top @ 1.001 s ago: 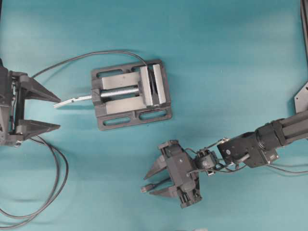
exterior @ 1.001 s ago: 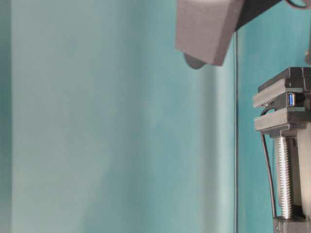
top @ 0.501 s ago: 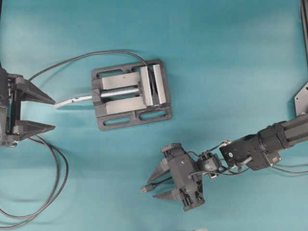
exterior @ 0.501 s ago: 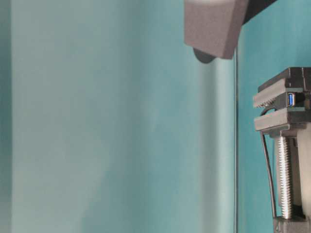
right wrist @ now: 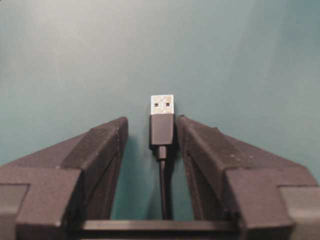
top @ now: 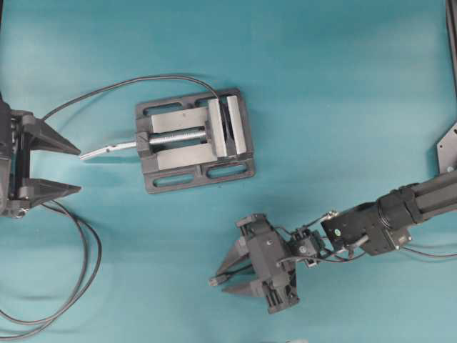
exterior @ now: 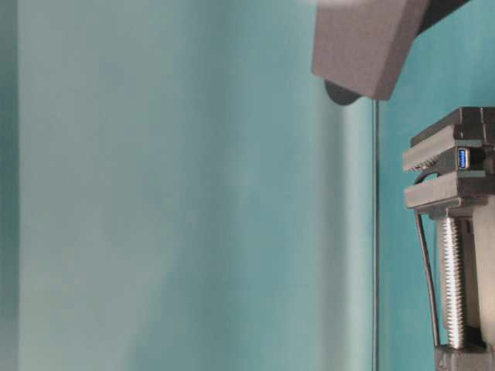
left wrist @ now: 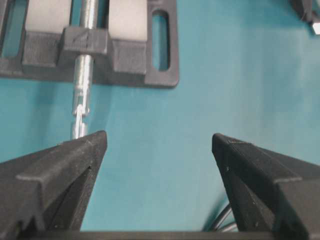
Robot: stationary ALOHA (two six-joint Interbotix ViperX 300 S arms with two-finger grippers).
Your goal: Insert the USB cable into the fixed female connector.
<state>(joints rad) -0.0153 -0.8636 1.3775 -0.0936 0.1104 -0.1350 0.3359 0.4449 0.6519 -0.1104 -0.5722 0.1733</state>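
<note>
Below, we see the USB cable (right wrist: 162, 131) (silver-tipped, matte plug) pointing lengthwise beyond the right gripper (right wrist: 151, 131), whose jaws flank it, contact unclear; left gripper (left wrist: 158, 145) gapes.

A grey metal drill-press vise (top: 195, 140) sits flat on the teal bench (top: 343, 86), slightly skewed. Its silver threaded screw rod (top: 177, 136) runs between the side rails, and a slim silver handle (top: 107, 149) juts from its left end.
</note>
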